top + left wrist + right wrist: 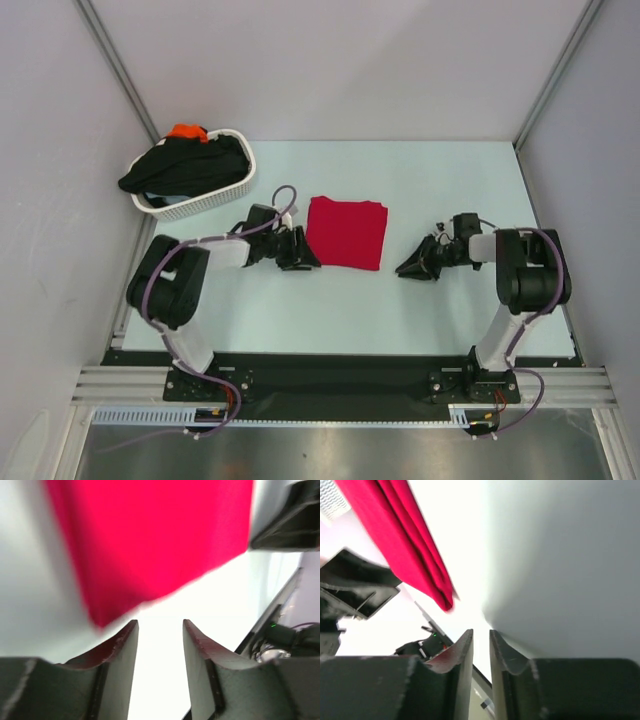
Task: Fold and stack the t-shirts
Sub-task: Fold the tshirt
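Observation:
A crimson red t-shirt (346, 232) lies folded into a flat rectangle in the middle of the table. My left gripper (304, 255) sits low at the shirt's left edge. In the left wrist view the left gripper (160, 627) is open with nothing between its fingers, and the red t-shirt (150, 540) lies just ahead of them. My right gripper (408, 267) rests to the right of the shirt, apart from it. Seen from the right wrist, the right gripper (481, 636) has a narrow empty gap, and the red t-shirt's (405, 540) folded edge is ahead and to the left.
A white woven basket (215, 200) stands at the back left, holding a black t-shirt (185, 165) that hangs over its rim and an orange one (187, 131) behind it. Grey walls close in the left, right and back sides.

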{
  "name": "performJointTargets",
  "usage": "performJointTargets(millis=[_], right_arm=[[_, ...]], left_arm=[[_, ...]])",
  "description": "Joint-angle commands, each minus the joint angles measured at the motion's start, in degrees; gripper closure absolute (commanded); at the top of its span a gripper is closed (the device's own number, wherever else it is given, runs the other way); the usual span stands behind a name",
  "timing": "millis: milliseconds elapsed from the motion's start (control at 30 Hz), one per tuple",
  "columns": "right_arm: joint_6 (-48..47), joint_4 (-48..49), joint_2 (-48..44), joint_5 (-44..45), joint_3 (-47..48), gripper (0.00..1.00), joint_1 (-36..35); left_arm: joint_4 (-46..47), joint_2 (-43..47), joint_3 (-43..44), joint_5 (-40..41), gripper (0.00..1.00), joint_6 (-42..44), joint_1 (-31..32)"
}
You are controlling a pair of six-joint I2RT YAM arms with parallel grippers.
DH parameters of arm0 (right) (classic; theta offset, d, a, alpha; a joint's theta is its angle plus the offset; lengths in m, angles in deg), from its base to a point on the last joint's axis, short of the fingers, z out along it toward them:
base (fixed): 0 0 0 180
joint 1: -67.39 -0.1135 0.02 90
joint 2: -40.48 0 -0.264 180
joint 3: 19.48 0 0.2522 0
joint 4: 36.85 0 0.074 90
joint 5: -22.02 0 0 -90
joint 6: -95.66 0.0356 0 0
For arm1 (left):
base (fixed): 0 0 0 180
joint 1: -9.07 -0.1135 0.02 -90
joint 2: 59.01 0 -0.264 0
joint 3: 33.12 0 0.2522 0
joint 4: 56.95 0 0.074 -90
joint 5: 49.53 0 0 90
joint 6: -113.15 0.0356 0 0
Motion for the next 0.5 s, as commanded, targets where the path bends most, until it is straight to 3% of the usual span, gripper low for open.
performJointTargets(millis=[0,167,300,467], right_arm=[[-7.49,-10.09,-8.15,4.47,-1.3,0.74,1.32],[-7.32,-14.41,-16.85,9.81,0.37,0.64,1.32],[-8.98,-19.67,-19.59,13.34,3.09,0.55,1.32],[-10.57,-22.85,-22.14,15.55,5.55,0.46,3.08]], left_arm=[[-7.5,9.43,-1.75,5.29,0.51,5.62,-0.23],[-11.28,17.79,-0.08,11.43,0.43,7.02,1.61],[-14.01,21.39,3.61,29.24,0.27,17.29,16.18],[-5.06,22.72,-1.39,50.88,0.22,30.92,30.78]])
